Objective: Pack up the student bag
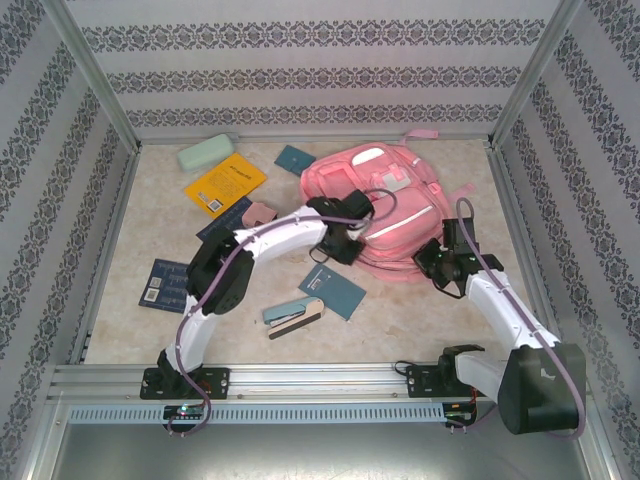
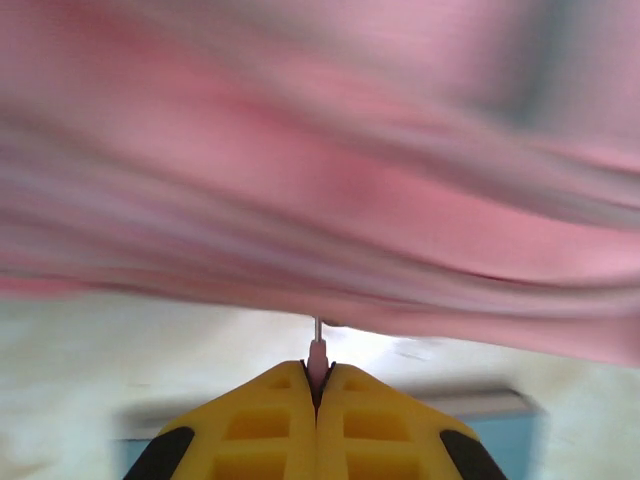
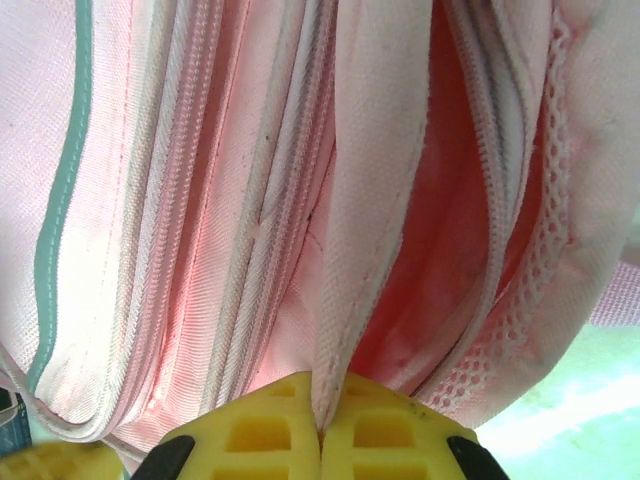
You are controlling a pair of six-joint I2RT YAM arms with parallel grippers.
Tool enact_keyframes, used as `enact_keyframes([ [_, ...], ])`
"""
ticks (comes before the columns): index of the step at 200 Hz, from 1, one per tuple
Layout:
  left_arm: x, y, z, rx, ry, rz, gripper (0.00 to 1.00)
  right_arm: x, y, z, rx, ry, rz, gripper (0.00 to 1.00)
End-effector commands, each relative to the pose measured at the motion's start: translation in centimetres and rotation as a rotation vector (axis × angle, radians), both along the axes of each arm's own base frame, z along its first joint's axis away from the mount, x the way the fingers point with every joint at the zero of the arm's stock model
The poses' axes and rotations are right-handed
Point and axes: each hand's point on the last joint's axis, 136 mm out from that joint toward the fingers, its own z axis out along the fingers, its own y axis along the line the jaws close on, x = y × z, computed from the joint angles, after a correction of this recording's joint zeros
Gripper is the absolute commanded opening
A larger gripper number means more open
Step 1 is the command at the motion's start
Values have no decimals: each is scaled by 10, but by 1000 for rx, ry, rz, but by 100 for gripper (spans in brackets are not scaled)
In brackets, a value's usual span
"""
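Pink student bag (image 1: 405, 185), pale stripes; yellow book (image 1: 225, 185); teal notebook (image 1: 333, 290).

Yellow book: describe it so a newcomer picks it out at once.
Left of the big pink student bag, toward the back-left corner, the yellow book lies flat and tilted, just in front of a mint-green case. Nothing else lying there is yellow.

The student bag (image 1: 400, 190) lies back right on the table (image 1: 130, 320), stapler (image 1: 292, 315) before it.
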Motion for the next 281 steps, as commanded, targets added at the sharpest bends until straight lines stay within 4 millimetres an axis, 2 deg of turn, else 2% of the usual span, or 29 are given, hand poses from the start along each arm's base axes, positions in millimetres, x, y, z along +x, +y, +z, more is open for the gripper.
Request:
enact_keyframes([
  [1, 51, 67, -14, 153, -30, 155, 0, -6, -9, 9, -55, -1, 17, 0],
  [22, 89, 96, -21, 179, -42, 282, 0, -9, -11, 12, -64, -2, 20, 0],
  [35, 107, 104, -21, 162, -34, 329, 0, -10, -11, 15, -67, -12, 22, 0],
  [77, 137, 88, -7, 105, -84, 323, 0, -9, 1, 26, -11, -64, 63, 0],
  [100, 149, 75, -8, 66, -84, 325, 0, -8, 14, 32, 2, -91, 116, 0],
  [124, 165, 58, -6, -3, -107, 332, 0, -1, 54, 44, 42, -156, 233, 0],
  [156, 185, 47, -1, -57, -156, 348, 0, 10, 123, 55, 78, -200, 404, 0],
  [174, 186, 43, 3, -72, -165, 332, 2, 18, 154, 59, 74, -211, 478, 0],
  [194, 185, 46, 9, -74, -161, 324, 4, 32, 175, 57, 61, -194, 526, 0],
  [201, 184, 48, 12, -75, -159, 323, 7, 36, 179, 57, 59, -189, 544, 6],
  [206, 183, 49, 14, -76, -158, 323, 11, 38, 181, 55, 53, -179, 554, 13],
  [212, 182, 52, 18, -75, -156, 325, 19, 39, 183, 56, 45, -173, 570, 18],
  [225, 179, 58, 27, -67, -157, 325, 39, 39, 184, 58, 24, -159, 618, 31],
  [233, 176, 61, 33, -64, -157, 326, 45, 37, 183, 60, 4, -152, 651, 37],
  [254, 167, 73, 50, -58, -163, 335, 55, 30, 174, 61, -75, -143, 732, 46],
  [281, 149, 83, 69, -69, -161, 352, 56, 24, 150, 62, -194, -132, 784, 51],
])
